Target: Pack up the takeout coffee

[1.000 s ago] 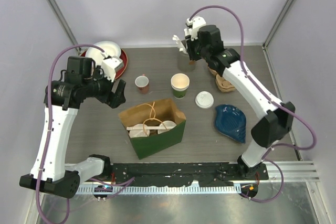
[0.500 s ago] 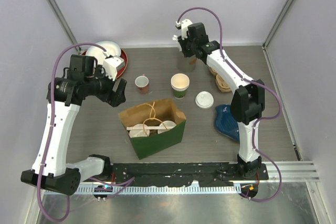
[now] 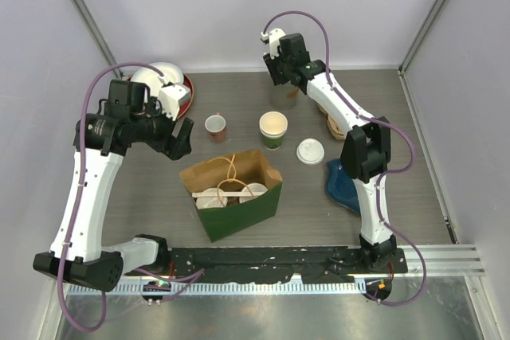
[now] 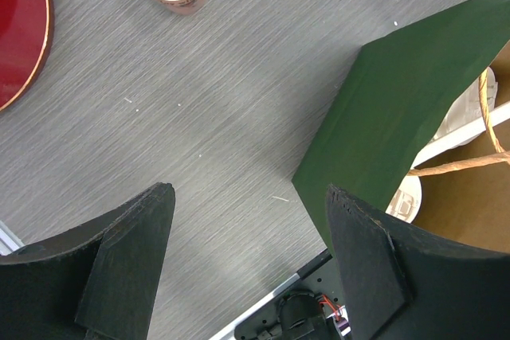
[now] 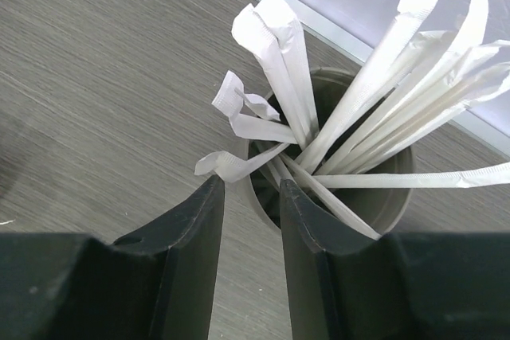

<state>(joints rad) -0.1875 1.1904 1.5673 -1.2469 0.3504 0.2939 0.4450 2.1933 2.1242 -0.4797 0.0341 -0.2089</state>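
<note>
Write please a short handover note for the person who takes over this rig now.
Left pincer: open, empty, above the table left of the green bag.
Right pincer: jaws narrowly apart at the holder of wrapped straws; grip unclear.
Done: two white-lidded cups sit inside the bag.
Left: one green cup stands open behind the bag, a white lid loose beside it; probably cap and pack it.
</note>
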